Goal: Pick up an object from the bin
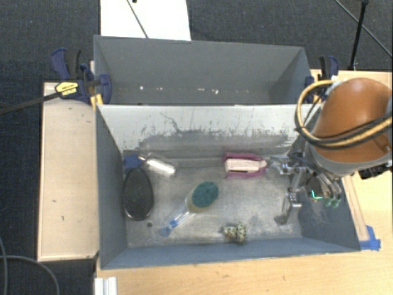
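The gripper hangs low at the right end of the grey metal bin, close to the bin's right wall and over bare floor. Nothing shows in its grasp, and whether it is open or closed I cannot tell.

No object lies under it. The nearest are a pink-and-white case to its left against the far wall, and a small speckled lump further left by the near wall. A dish brush with a teal head lies mid-floor. A black oval pad and a white cylinder sit at the left end, well apart from the arm.

The likely failure is closing on nothing (the floor beneath is bare). Descending so near the right wall could also scrape it. The case lies close to the far wall, which may leave little room to grip it.
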Robot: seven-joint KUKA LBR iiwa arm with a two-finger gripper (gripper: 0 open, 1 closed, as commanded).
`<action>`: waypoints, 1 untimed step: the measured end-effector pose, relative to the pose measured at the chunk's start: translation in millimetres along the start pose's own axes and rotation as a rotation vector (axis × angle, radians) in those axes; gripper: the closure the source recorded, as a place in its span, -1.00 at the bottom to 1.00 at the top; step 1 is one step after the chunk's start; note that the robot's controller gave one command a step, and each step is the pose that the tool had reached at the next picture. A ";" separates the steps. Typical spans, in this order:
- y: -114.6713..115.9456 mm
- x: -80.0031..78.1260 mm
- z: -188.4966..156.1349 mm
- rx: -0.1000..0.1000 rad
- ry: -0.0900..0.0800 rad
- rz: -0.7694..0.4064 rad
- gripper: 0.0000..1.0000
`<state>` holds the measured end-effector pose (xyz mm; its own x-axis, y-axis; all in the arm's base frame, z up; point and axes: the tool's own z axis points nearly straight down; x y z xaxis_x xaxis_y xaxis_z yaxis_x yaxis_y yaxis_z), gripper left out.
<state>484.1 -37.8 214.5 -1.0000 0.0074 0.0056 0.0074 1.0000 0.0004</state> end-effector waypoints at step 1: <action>82.4 -47.4 -23.3 -0.004 -0.015 -0.010 -1.00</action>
<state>532.3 44.2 237.6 -1.0000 -0.0026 -0.0091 -0.0027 1.0000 0.0045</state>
